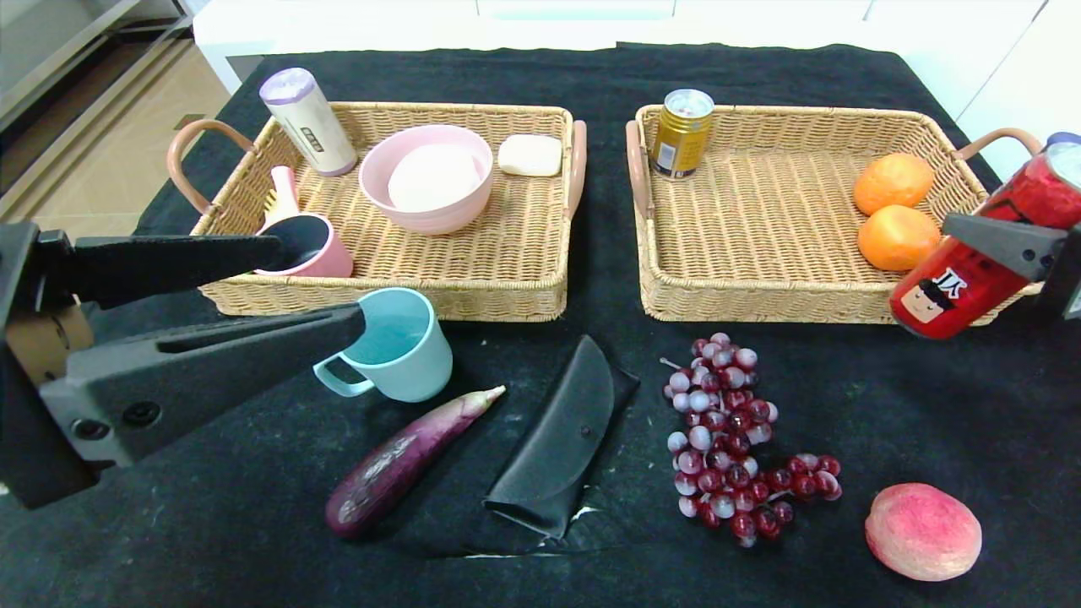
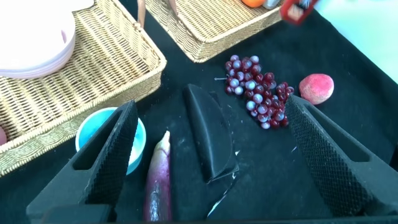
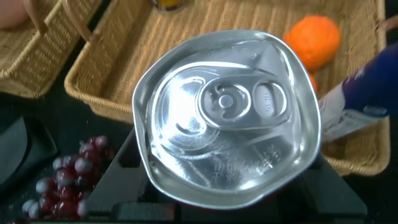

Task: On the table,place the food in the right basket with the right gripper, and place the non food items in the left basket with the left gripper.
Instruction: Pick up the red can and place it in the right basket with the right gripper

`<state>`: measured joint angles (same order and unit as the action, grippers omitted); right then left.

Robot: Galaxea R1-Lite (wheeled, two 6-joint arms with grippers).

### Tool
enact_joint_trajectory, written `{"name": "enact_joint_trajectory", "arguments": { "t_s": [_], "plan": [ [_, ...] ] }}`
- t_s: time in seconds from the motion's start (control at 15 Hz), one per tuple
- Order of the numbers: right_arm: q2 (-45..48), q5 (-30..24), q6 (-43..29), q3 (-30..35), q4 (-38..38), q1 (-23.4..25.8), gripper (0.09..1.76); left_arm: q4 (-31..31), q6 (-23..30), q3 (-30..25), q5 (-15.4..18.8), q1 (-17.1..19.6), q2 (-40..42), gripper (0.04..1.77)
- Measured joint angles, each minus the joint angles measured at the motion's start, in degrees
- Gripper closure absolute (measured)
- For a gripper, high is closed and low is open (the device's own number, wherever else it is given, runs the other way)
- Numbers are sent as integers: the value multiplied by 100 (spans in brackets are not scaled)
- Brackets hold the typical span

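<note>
A: Left gripper (image 1: 317, 283) spread wide, low over the blue cup (image 1: 395, 344) (non-food, likely next).

B: Right gripper (image 1: 996, 245) pinching the red can (image 1: 980, 253), tilted over the right basket (image 1: 760, 211) front corner, by the oranges (image 1: 895, 211). Drop looks imminent.

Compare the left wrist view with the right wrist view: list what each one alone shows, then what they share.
Only the left wrist view shows the open left gripper above the table, the blue mug, the eggplant, the black pouch and the peach.

Only the right wrist view shows the dented silver top of the red can held in the right gripper, and the gold can in the right basket.

Both show the grapes, an orange, and the right basket.
</note>
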<state>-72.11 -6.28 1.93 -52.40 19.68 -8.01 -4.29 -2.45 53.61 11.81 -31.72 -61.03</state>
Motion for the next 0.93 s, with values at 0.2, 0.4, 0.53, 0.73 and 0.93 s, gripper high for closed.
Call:
{"name": "enact_joint_trajectory", "arguments": {
  "t_s": [0.2, 0.4, 0.53, 0.73, 0.93],
  "plan": [
    [-276, 9, 101, -614, -152, -20, 81, 5, 0, -12, 4, -9, -7, 9],
    [-642, 85, 110, -1211, -177, -113, 81, 20, -5, -17, 20, -13, -2, 9],
    [-940, 190, 112, -1610, -188, -199, 81, 9, -7, -12, 23, -11, 17, 9],
    [-1378, 207, 118, -2208, -210, -293, 81, 27, -22, 13, 39, -17, 102, 9],
    [-1814, 249, 124, -2726, -350, -369, 81, 35, -27, 13, 43, -44, 161, 9]
  ]
}}
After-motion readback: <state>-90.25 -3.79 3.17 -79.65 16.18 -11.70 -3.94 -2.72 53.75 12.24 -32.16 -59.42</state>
